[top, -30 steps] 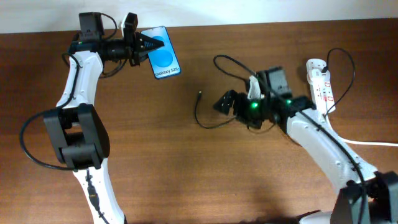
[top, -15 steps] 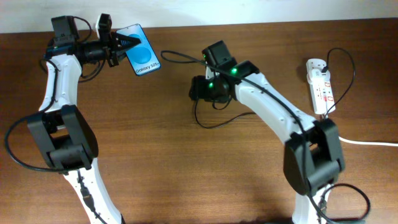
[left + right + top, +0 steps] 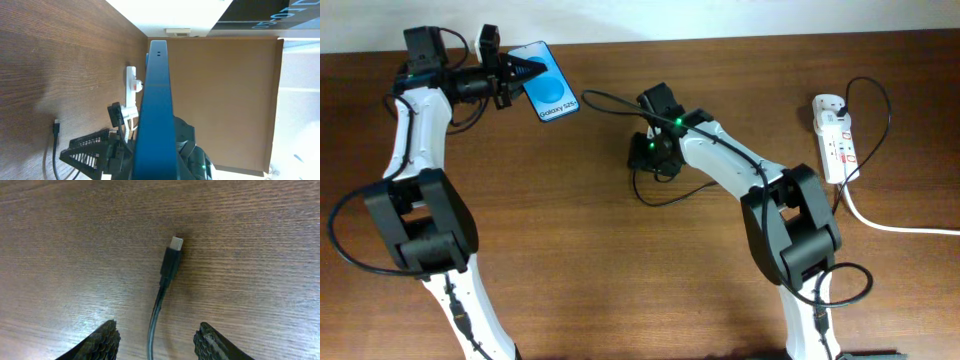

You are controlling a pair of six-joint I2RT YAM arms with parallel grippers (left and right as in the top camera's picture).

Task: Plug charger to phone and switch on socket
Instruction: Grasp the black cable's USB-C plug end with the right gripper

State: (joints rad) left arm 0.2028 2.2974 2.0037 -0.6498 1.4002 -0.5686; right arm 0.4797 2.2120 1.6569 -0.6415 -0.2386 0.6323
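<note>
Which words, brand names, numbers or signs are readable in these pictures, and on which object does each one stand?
"Galaxy S25+": on the blue screen of the phone, overhead view.
Light blue characters on a dark panel, left wrist view: cut off, not readable.
Red marks on the power strip: too small to read.
Charger plug: no text.

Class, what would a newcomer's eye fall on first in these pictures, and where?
The bright blue phone, clamped in the left gripper at upper left, stands out first. In the centre, the open right gripper hovers over the plug tip of the charger. The white socket lies far right.
</note>
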